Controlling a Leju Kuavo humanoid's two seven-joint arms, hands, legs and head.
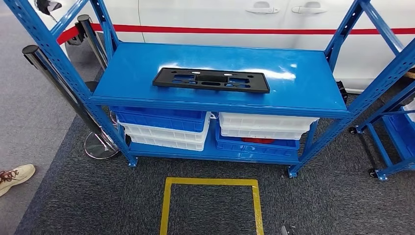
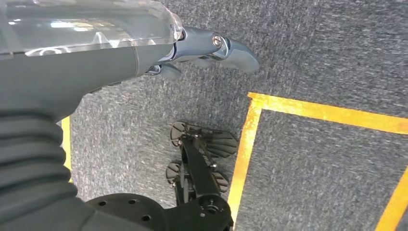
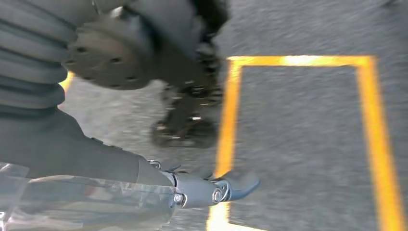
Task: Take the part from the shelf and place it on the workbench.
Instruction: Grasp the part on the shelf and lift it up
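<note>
From my head view, the black perforated plastic bracket point(image 1: 211, 80) lies flat on the blue shelf point(image 1: 147, 58) top; it looks light, stiff and thin, best taken by its long edges. At my wrists, my left hand point(image 2: 211, 48) and right hand point(image 3: 216, 188) hang over grey carpet point(image 2: 337, 48), holding nothing, though I cannot tell how the fingers lie.

One black part point(image 1: 211, 80), one blue shelf point(image 1: 303, 83), two blue bins point(image 1: 161, 119), two chrome posts point(image 1: 51, 73).

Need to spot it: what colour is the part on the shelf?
Black part, clearest in the head view.
</note>
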